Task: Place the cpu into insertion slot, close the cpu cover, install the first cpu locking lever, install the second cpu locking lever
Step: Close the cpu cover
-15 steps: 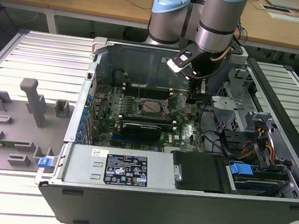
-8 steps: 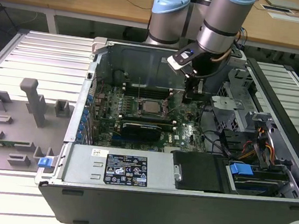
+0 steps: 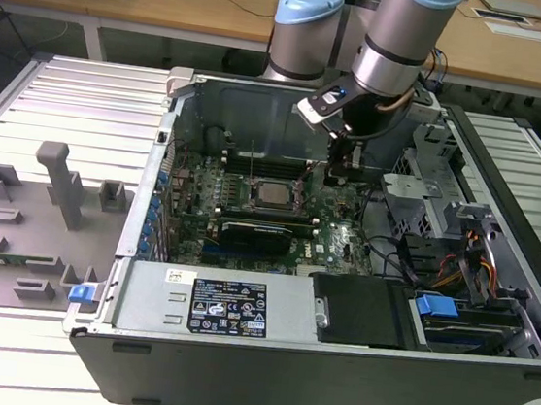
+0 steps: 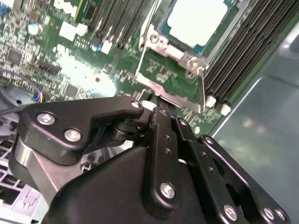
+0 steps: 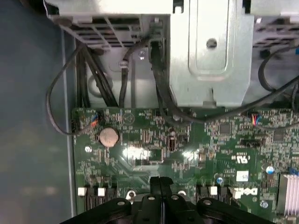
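Arm [image 3: 396, 41] comes down from the upper centre of the frame in the exterior view, into an open computer case [image 3: 280, 380] lying on a slatted table [image 3: 68, 92]. The gripper [image 3: 345, 174] hangs just above the motherboard [image 3: 344, 240], near the frame's centre. The cpu [image 3: 273, 195] sits in its socket a little toward the exterior view's left of the gripper and apart from it, with a long black card [image 3: 257, 232] just below it in the frame. A grey fixture tray [image 3: 43, 225] lies at the far left. In the second wrist view, the gripper [image 4: 156, 109] is clenched, fingers pressed together with nothing between them. Beyond it the pale-topped cpu [image 4: 196, 18] rests in the socket with the silvery cpu cover [image 4: 161, 44] standing open on the side nearest the gripper. A thin lever rod [image 4: 203, 88] runs along the socket; whether it is latched I cannot tell. In the first wrist view, the gripper [image 5: 160, 181] is closed to a thin seam over the motherboard [image 5: 196, 140], near a coin battery [image 5: 109, 136], black cables [image 5: 159, 79] and a metal cage [image 5: 210, 51].
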Tool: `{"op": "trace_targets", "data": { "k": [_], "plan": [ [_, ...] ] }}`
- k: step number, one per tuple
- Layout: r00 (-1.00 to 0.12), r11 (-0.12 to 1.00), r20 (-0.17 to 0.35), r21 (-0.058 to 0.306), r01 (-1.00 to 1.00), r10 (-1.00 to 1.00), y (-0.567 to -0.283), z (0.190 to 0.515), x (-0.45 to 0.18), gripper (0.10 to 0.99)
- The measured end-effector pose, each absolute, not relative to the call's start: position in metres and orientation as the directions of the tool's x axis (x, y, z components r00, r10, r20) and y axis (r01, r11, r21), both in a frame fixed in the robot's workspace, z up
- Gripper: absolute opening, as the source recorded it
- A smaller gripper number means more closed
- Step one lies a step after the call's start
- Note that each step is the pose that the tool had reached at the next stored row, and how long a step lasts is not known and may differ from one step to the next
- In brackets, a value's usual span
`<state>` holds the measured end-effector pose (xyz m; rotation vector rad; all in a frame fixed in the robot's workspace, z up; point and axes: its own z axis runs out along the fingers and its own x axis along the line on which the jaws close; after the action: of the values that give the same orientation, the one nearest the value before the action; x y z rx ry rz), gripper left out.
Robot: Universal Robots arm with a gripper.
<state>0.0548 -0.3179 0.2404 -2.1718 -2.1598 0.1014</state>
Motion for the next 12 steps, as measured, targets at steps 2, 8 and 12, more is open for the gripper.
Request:
{"op": "trace_targets", "data": {
  "k": [2,8,12],
  "plan": [
    [0.006,-0.005,0.007,-0.100,0.995,1.000,-0.318,0.240,0.048,0.106],
    [0.006,-0.005,0.008,-0.052,0.999,1.000,-0.317,0.240,0.012,0.106],
    [0.005,-0.005,0.008,-0.020,1.000,1.000,-0.318,0.237,-0.004,0.106]
  ]
}}
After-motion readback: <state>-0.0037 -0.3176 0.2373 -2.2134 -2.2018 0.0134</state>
